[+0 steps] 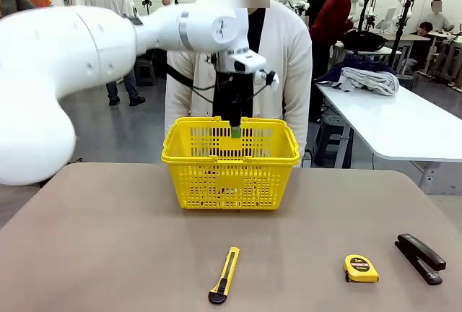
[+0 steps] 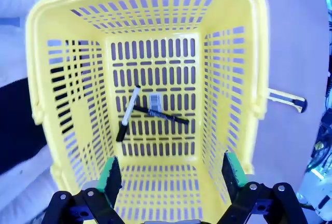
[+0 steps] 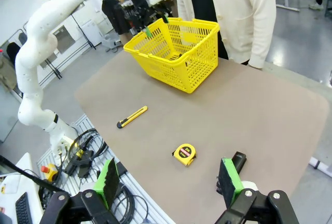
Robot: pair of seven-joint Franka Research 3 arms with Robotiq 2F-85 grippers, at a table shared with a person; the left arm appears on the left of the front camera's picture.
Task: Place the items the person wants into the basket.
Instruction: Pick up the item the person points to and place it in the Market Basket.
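As I judge it, the task is about two thirds done. Two pens lie on the floor of the basket (image 1: 231, 182): the white pen (image 2: 127, 116) with its black cap and the black pen (image 2: 163, 115) cross each other near the middle. The utility knife (image 1: 224, 276) is not yet inside. It lies on the table (image 1: 108, 240) at 6 o'clock from the basket in the front view, its black end toward the robot.

The left gripper (image 2: 171, 175) hangs over the basket with its fingers spread wide and nothing between them. The right gripper (image 3: 168, 180) is also spread and empty, well apart from the things on the table.

The basket is bright yellow plastic with lattice walls, and its handles lie down along the rim. It stands upright just before the person (image 1: 289, 59). The tape measure (image 1: 360, 268) and the stapler (image 1: 419, 257) lie at about 4 o'clock from it, and I think they should remain there.
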